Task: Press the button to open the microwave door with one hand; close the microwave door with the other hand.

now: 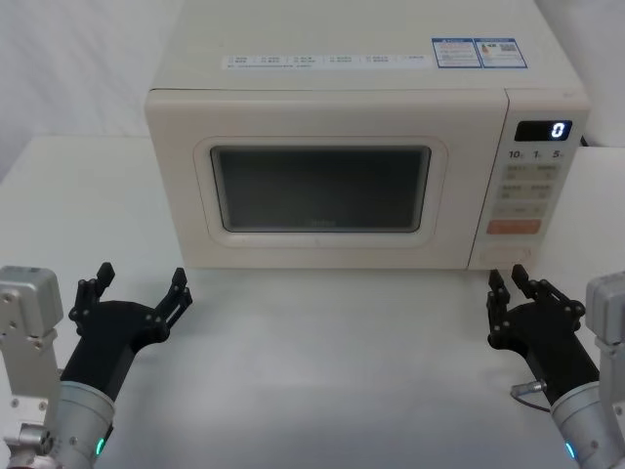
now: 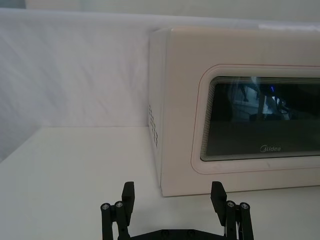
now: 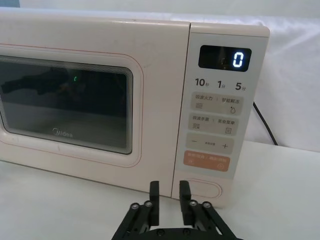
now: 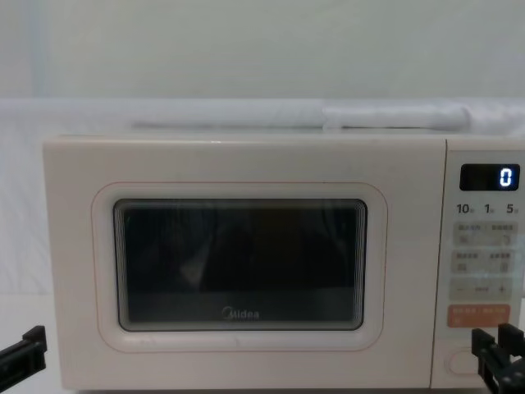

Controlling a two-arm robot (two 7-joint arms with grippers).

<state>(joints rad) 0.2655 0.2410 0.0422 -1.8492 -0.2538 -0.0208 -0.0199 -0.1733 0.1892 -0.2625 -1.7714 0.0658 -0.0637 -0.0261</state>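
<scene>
The cream microwave [image 1: 342, 59] stands at the back of the white table with its microwave door [image 1: 320, 191] closed flush. The button [image 1: 508, 256] is the wide oval at the foot of the control panel, seen close up as the button [image 3: 210, 189]. My right gripper [image 1: 507, 283] hovers just in front of it, fingers drawn almost together with nothing between them; in the wrist view the right gripper [image 3: 169, 192] lines up with the button's left part. My left gripper [image 1: 142, 281] is wide open and empty in front of the door's lower left corner [image 2: 170, 187].
The display [image 1: 543, 130] shows 0 above the keypad and an orange button [image 1: 514, 227]. A black cable [image 3: 263, 125] runs behind the microwave on the right. Bare white table [image 1: 332, 371] lies between the two arms.
</scene>
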